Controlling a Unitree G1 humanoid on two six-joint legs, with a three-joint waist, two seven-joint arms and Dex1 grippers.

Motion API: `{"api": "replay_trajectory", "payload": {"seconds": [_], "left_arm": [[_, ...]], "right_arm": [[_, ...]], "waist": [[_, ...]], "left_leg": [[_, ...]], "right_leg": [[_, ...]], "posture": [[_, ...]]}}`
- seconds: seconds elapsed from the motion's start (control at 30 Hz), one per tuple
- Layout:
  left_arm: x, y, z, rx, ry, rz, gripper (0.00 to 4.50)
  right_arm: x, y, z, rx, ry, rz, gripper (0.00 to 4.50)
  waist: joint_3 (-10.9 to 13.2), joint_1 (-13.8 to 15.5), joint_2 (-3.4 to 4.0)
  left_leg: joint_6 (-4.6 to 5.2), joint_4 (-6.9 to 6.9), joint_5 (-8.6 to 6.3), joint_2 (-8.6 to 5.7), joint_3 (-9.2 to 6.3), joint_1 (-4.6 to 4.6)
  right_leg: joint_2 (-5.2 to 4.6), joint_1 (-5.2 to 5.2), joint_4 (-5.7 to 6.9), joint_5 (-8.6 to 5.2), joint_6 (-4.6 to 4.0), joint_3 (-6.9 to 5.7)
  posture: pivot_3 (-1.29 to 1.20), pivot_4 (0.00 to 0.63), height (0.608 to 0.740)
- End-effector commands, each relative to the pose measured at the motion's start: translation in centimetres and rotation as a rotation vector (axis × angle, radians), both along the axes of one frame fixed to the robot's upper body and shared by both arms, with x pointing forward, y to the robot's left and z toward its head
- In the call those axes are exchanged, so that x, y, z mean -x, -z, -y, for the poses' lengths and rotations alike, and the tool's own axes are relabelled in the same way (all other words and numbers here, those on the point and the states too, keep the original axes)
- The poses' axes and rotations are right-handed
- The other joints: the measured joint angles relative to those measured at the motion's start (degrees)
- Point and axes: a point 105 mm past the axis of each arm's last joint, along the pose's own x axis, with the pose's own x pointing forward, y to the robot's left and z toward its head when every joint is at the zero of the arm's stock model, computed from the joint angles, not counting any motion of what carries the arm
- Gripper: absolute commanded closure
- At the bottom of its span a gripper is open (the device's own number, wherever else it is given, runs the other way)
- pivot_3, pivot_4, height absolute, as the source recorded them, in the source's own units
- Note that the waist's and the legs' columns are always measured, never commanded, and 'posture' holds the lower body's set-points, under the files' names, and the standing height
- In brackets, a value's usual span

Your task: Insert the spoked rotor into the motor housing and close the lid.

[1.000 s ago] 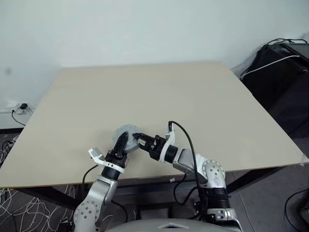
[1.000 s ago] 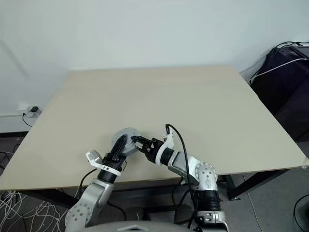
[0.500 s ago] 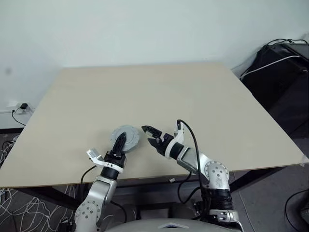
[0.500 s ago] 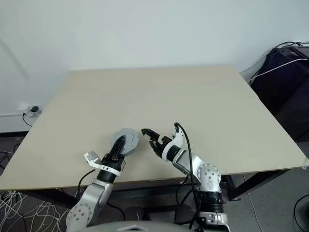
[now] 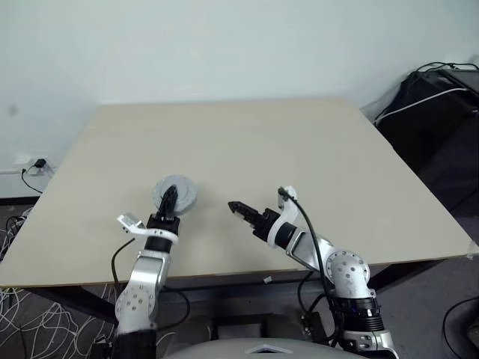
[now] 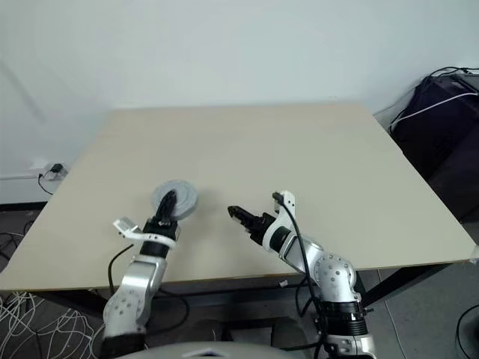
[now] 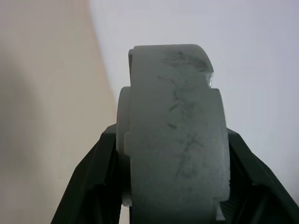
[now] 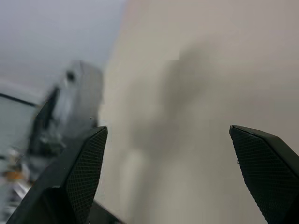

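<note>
Gripping the grey round motor (image 5: 174,196) edge-on, my left fingers (image 7: 88,186) are clamping it from both sides above the near left part of the desk (image 5: 314,149). My right fingers (image 8: 266,163) are spread wide, empty, well apart from it.

Grey round motor (image 5: 174,196), scuffed, held on edge above the table's (image 5: 299,149) near-left part.

Count: one table (image 5: 247,149). One grey round motor assembly, lid (image 5: 175,196) outward, no loose parts beside it. Two grippers: left gripper (image 5: 169,200), right gripper (image 5: 236,209). One wall socket (image 5: 30,164) with plug. One black bag (image 5: 430,105) with cables.
</note>
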Motion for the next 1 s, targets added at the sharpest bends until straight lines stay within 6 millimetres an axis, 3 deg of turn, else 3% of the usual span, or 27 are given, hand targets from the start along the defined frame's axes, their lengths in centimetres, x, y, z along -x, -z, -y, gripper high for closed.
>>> {"api": "replay_trajectory", "payload": {"seconds": [0.03,0.27,0.43,0.67,1.0], "left_arm": [[-2.0,-0.1,0.5,0.03,-0.066,-0.015,2.37],[-6.2,0.6,0.6,-0.001,-0.119,-0.092,2.37],[-8.1,0.8,0.8,-0.019,-0.129,-0.126,2.37],[-9.3,1.9,0.5,-0.047,-0.161,-0.199,2.37],[-9.4,3.9,-1.0,-0.044,-0.244,-0.316,2.37]], "right_arm": [[-0.3,-1.0,0.2,0.085,-0.007,0.119,0.0],[-0.4,-2.0,0.9,0.297,-0.006,0.397,0.0],[-0.6,-2.1,1.7,0.436,0.031,0.562,0.0],[-0.2,-1.0,2.8,0.618,0.052,0.711,0.0],[0.6,0.3,2.8,0.616,0.051,0.676,0.0]], "waist": [[-0.02,-0.04,-0.05],[0.07,0.68,-0.45],[0.06,1.18,-0.62],[0.13,1.12,-0.78],[0.18,1.27,-0.88]], "left_leg": [[0.01,0.03,-0.01,0.0,0.01,0.0],[-0.08,0.15,0.04,-0.04,-0.02,-0.03],[-0.08,0.27,0.04,-0.07,0.01,-0.07],[-0.28,0.25,0.15,-0.02,0.02,-0.11],[-0.26,0.31,0.14,0.03,-0.01,-0.15]], "right_leg": [[0.0,0.01,-0.01,0.01,0.02,0.02],[0.15,-0.01,-0.03,0.28,0.21,-0.02],[0.17,0.01,-0.07,0.37,0.26,0.0],[0.27,-0.02,-0.04,0.42,0.2,0.04],[0.35,-0.04,-0.03,0.55,0.13,0.04]], "posture": [[0.0,0.0,0.74],[0.0,0.0,0.74],[0.0,0.0,0.74],[0.0,0.0,0.74],[0.0,0.0,0.74]]}}
